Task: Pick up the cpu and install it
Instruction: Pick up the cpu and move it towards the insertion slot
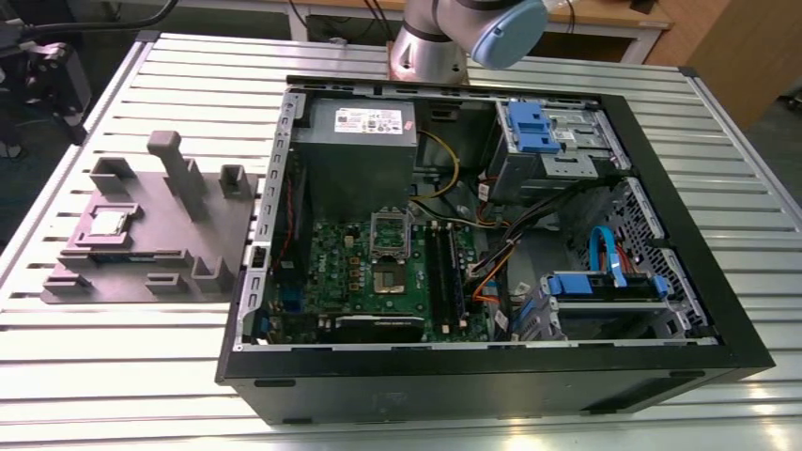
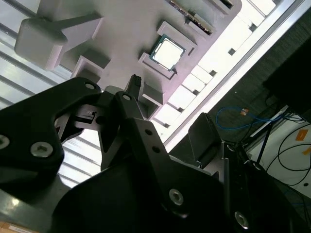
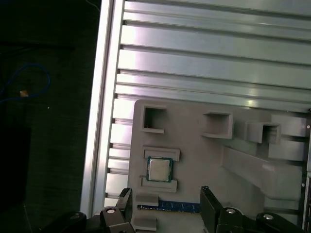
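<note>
The small silver-topped square cpu (image 3: 158, 169) lies in the grey moulded tray (image 3: 194, 162), at nine o'clock of the black open computer case (image 1: 439, 376) in the exterior view. The black gripper (image 3: 167, 211) hangs above with its jaws spread. An off-centre descent could strike the pocket ridges or tip the chip.

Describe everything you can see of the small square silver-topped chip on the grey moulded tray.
The cpu is a small flat square chip with a shiny silver-grey metal top and a thin darker rim. It lies flat, top up, seated on the grey moulded tray between two low raised bars. It sits on the tray's side away from the open black computer case. The open gripper is clear of it; only the tray touches it.
</note>
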Robot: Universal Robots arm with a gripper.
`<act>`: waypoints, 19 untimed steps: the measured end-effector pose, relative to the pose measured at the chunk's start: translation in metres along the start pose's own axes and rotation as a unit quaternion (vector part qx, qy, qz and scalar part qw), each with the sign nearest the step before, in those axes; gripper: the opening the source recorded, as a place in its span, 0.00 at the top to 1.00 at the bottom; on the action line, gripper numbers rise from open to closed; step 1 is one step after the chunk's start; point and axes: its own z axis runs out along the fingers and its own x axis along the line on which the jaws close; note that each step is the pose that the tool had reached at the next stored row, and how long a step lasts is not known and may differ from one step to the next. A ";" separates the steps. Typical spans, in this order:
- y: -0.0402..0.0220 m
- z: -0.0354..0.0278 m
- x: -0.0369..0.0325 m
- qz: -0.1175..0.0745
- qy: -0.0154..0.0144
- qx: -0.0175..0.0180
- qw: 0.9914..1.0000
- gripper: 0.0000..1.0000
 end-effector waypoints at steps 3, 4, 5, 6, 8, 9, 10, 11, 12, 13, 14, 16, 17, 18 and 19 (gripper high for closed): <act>-0.0001 0.0042 0.0000 0.000 0.000 0.000 1.000 0.34; -0.0001 0.0048 0.0000 0.000 0.000 0.000 1.000 0.34; -0.0001 0.0050 0.0001 0.000 0.000 0.000 1.000 0.34; -0.0001 0.0051 0.0001 0.000 0.000 0.000 1.000 0.34; -0.0001 0.0053 0.0001 0.000 0.000 0.000 1.000 0.34; -0.0001 0.0054 0.0001 0.000 0.000 0.000 1.000 0.34; -0.0002 0.0055 0.0001 0.000 0.000 0.000 1.000 0.34; -0.0002 0.0061 0.0000 0.000 0.000 0.000 1.000 0.34; -0.0002 0.0070 0.0001 0.000 0.000 0.000 1.000 0.34; -0.0002 0.0079 0.0001 0.000 0.000 0.000 1.000 0.34; -0.0002 0.0094 0.0001 0.000 0.000 0.000 1.000 0.34; -0.0003 0.0130 0.0002 0.000 0.000 0.000 1.000 0.34; -0.0005 0.0148 0.0002 0.000 0.000 0.000 1.000 0.34; -0.0007 0.0166 0.0003 0.000 0.000 0.000 1.000 0.34; -0.0011 0.0184 0.0003 0.000 0.000 0.000 1.000 0.34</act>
